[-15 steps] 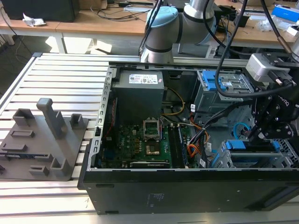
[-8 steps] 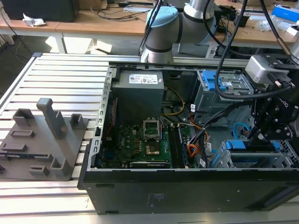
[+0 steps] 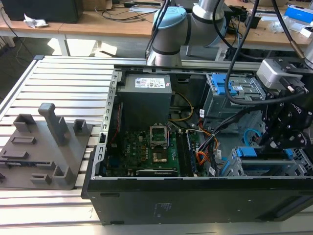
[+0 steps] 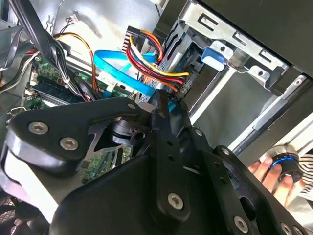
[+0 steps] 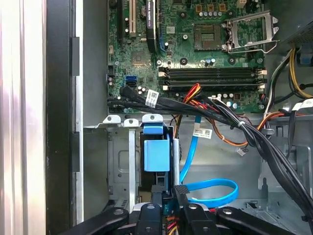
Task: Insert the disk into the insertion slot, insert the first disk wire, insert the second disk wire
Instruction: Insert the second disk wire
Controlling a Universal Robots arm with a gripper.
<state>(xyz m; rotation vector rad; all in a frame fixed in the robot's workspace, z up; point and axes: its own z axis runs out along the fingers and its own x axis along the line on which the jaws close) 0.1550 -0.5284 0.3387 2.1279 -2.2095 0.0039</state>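
Observation:
The disk (image 5: 156, 154), in a blue carrier, sits inside the insertion slot (image 5: 117, 169), the silver cage at the case's near right corner (image 3: 235, 166). The first disk wire (image 4: 155, 62), red-orange strands, runs to a dark plug (image 4: 182, 84) at the disk's rear edge. The second disk wire (image 5: 211, 192), light blue, curves in a loop (image 4: 122, 73) back to its dark plug (image 5: 180, 192). My gripper (image 5: 170, 208) is shut on that plug right behind the disk, seen also in the exterior view (image 3: 276, 142) and with black fingers (image 4: 164, 122) in the second wrist view.
A thick black wire bundle (image 5: 230, 120) crosses the case between the motherboard (image 5: 210, 54) and the cage. A darker cage with a blue clip (image 3: 229, 90) stands behind. A grey fixture block (image 3: 46, 147) lies on the slatted table. A person's hand (image 4: 266, 169) rests outside the case.

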